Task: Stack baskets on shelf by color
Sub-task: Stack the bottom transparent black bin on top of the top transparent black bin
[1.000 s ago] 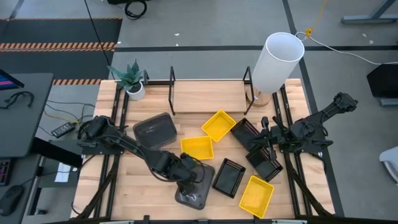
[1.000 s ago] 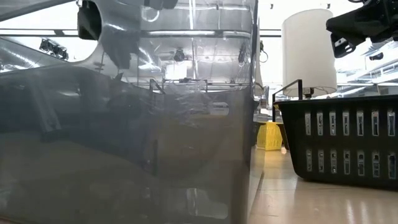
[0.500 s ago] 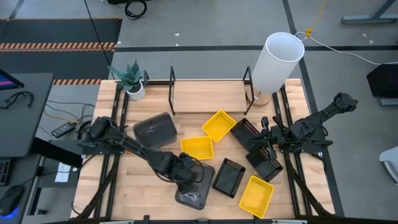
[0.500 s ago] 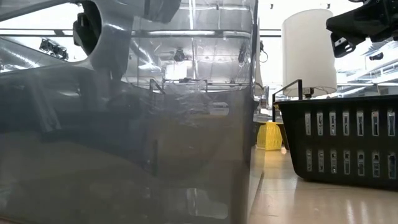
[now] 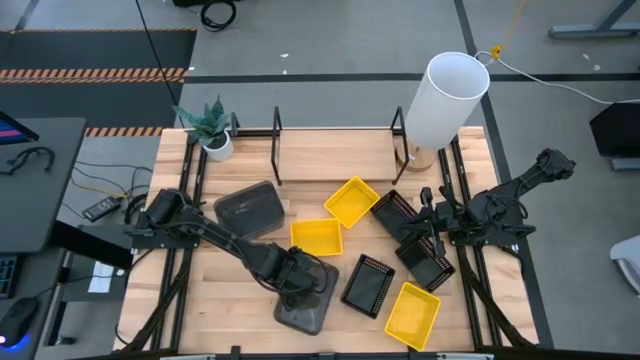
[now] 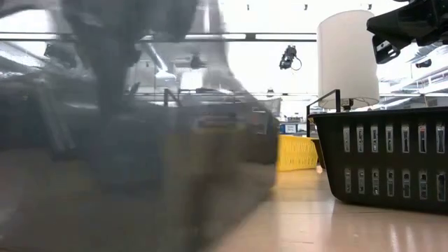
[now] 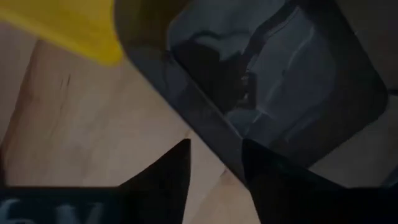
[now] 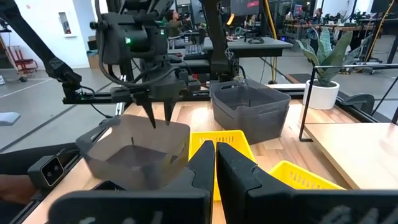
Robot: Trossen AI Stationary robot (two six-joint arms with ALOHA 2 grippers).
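Note:
My left gripper [image 5: 290, 283] stands over a dark grey basket [image 5: 305, 300] near the table's near edge and is closing on its rim. This basket fills the left of the low view [image 6: 140, 175], blurred. A second grey basket [image 5: 250, 210] rests on its base farther back. Yellow baskets [image 5: 352, 200] [image 5: 317, 237] [image 5: 412, 313] and black perforated baskets [image 5: 367, 284] [image 5: 395, 212] lie on the table. The shelf [image 5: 335, 150] runs along the far edge. My right gripper [image 8: 215, 163] is shut and hovers over a black basket [image 5: 425, 260] on the right. My left gripper has the grey basket's rim [image 7: 214, 140] between its two fingers, one finger [image 7: 264, 177] inside the basket and one [image 7: 165, 180] outside, over the wood. The fingers come from above, pointing down [image 8: 159, 118]. The basket [image 8: 134, 149] sits tilted; whether it is clear of the table I cannot tell.
A tall white cylinder [image 5: 450, 95] stands at the far right, beside the shelf's black rods. A potted plant [image 5: 213, 130] sits at the far left corner. Bare wood shows along the table's left side and near the near-left corner.
My left gripper has moved a little toward the table's left and near edge, taking the grey basket with it. The basket has shifted left and turned slightly. In the low view its right wall has drawn left, uncovering the yellow basket behind it.

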